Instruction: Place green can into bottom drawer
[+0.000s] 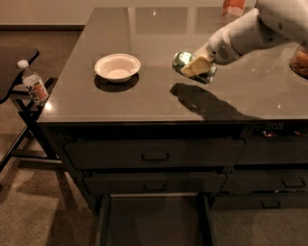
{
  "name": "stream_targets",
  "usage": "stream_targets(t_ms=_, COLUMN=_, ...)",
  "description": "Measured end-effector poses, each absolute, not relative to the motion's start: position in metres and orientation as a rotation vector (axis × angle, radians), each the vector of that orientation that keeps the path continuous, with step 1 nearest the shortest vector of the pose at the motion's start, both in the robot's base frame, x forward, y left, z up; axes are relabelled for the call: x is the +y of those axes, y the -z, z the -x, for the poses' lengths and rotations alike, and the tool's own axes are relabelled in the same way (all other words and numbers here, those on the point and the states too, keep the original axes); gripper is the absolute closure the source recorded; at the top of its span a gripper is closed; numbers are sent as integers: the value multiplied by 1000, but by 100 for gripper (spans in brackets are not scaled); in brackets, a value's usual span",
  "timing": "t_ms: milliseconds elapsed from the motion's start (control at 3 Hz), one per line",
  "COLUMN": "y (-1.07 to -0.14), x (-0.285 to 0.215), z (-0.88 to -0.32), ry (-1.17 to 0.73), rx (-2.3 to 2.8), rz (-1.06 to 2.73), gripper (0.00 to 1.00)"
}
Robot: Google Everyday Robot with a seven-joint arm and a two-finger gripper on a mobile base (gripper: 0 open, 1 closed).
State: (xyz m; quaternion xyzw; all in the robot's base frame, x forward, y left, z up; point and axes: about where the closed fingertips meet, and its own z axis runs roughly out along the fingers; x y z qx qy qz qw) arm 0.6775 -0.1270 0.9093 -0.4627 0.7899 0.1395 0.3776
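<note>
The green can (181,60) lies tilted on its side in my gripper (197,67), which is shut on it and holds it a little above the dark countertop (144,101), right of centre. Its shadow falls on the top just below it. The white arm reaches in from the upper right. The bottom drawer (154,221) stands pulled open at the foot of the left column, its flat floor bare, well below and in front of the can.
A white bowl (117,67) sits on the countertop left of the can. A clear bottle with an orange label (32,82) stands on a black stand at the left. Two shut handled drawer fronts (155,154) are above the open drawer. An orange carton (233,6) stands at the back.
</note>
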Motion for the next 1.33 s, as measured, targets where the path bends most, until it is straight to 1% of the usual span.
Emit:
stream_targets(t_ms=333, y=-914, x=-139, z=-635, ry=-329, rx=1976, rz=1215, gripper=100)
stream_targets(t_ms=1333, y=-869, x=-178, z=-493, ry=-185, rx=1948, rz=1240, gripper=100)
